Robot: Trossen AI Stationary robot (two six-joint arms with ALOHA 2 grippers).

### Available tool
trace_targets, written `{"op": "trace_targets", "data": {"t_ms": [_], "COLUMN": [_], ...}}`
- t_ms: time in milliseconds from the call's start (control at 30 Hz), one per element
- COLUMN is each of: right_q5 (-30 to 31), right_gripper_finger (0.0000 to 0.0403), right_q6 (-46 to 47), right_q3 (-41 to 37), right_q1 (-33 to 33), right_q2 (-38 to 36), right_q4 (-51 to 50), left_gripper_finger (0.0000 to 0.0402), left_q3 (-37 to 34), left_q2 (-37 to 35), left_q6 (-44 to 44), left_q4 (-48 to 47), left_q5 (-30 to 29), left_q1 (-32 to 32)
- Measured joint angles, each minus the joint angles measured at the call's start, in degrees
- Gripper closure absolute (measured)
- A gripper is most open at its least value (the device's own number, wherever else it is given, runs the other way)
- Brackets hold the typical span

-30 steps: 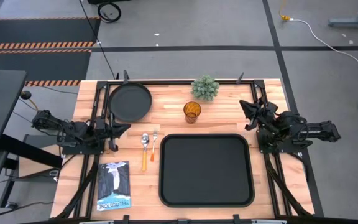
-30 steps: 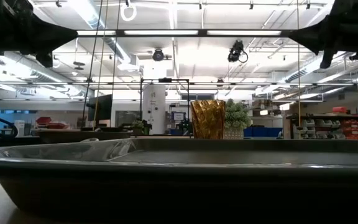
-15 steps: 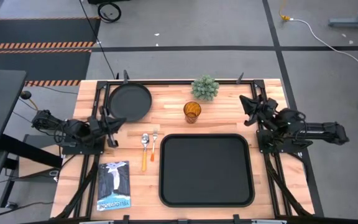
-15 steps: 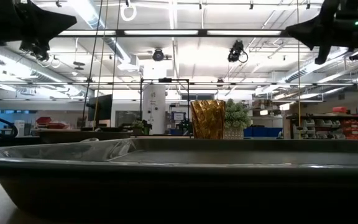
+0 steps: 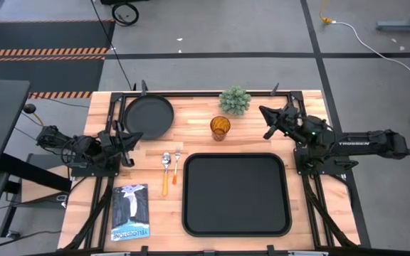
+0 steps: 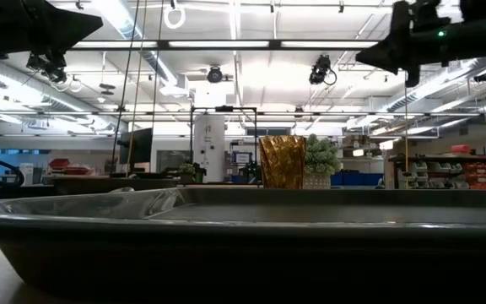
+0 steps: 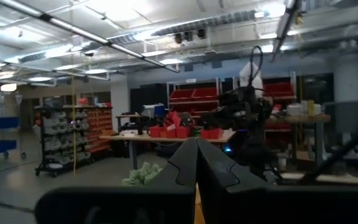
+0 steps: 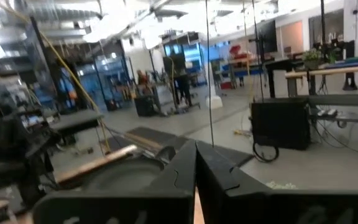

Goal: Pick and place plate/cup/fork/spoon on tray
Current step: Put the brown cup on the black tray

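The round black plate [image 5: 149, 116] lies flat at the table's far left. The amber cup [image 5: 220, 127] stands upright just beyond the tray's far rim; it also shows in the low view [image 6: 282, 161]. The spoon [image 5: 166, 169] and the fork [image 5: 176, 165] lie side by side left of the big black tray [image 5: 236, 193]. My left gripper [image 5: 135, 136] is shut and empty, in the air near the plate's near edge. My right gripper [image 5: 265, 116] is shut and empty, in the air to the right of the cup. Both wrist views show the fingertips closed together [image 7: 196, 148] [image 8: 196, 150].
A small potted plant [image 5: 234, 100] stands at the far edge behind the cup. A booklet [image 5: 130, 212] lies at the near left. The tray's near rim [image 6: 243, 228] fills the bottom of the low view. Bare wood lies between plate and cup.
My right gripper has reached out toward the table's left and far side, closer to the cup, staying high above the table. My left gripper has drawn back a little toward the table's left and far edge. Nothing on the table has moved.
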Motion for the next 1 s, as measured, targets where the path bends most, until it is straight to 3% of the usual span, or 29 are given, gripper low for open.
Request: {"op": "trace_targets", "data": {"t_ms": [133,400,533,1000], "right_q5": [-0.04,-3.8,-8.5,-9.76], "right_gripper_finger": [0.0393,0.0393,0.0394,0.0395], "right_q6": [-0.02,1.66,1.76,2.74], "right_q3": [4.36,12.98,17.64,33.95], "right_q1": [-0.29,-0.32,-0.3,-2.63], "right_q2": [5.0,13.08,16.6,28.45], "right_q4": [-3.68,-13.95,-20.25,-40.93], "left_gripper_finger": [0.0373,0.0358,0.0365,0.0374], "left_q3": [0.0,0.0,0.0,0.0], "left_q2": [0.0,0.0,0.02,0.0], "left_q6": [0.63,4.8,4.52,4.06], "left_q4": [-0.27,-0.3,-0.77,-0.8], "left_q5": [0.75,9.47,9.5,9.5], "left_q1": [0.0,-0.02,0.0,0.0]}}
